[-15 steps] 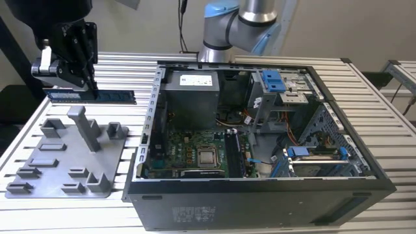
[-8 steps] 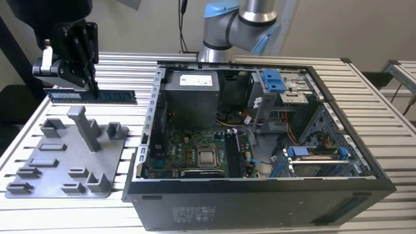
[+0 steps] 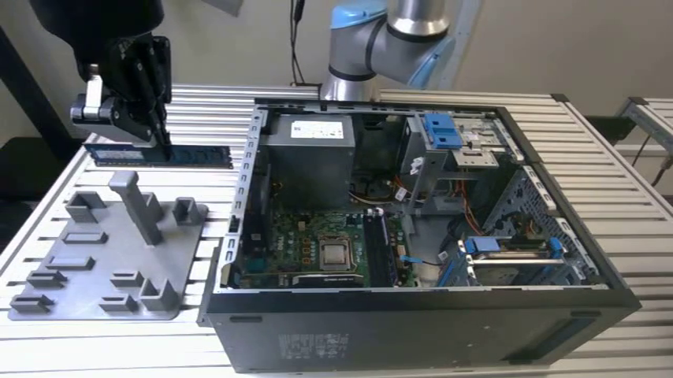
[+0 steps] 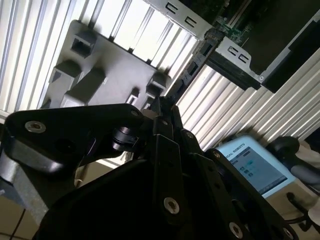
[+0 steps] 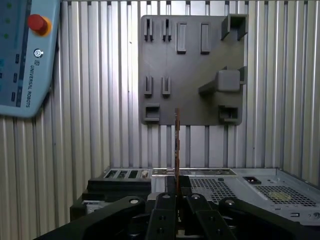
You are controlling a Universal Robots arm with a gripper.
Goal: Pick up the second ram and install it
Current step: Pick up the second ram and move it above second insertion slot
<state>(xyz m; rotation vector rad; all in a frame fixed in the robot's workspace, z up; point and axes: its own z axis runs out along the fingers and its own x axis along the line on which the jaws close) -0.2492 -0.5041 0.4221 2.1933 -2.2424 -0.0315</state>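
Note:
The second ram (image 3: 195,156) is a long dark board that hangs level above the slatted table at the exterior view's left, behind the grey fixture tray (image 3: 105,272). My gripper (image 3: 160,140) comes down from above and is shut on the ram near its middle. In the first wrist view the ram (image 5: 177,145) shows edge-on as a thin line running out from between my fingers (image 5: 166,202). In the second wrist view the ram (image 4: 192,70) sticks out past the fingertips beside the tray (image 4: 115,65). The memory slots (image 3: 381,250) lie on the motherboard inside the open computer case (image 3: 421,315).
The case fills the middle and the exterior view's right, with a power-supply box (image 3: 310,153) and blue drive clips (image 3: 442,130) at its back. The tray has upright posts (image 3: 139,205). A teach pendant (image 5: 25,55) lies on the table. The arm's base (image 3: 395,35) stands behind the case.

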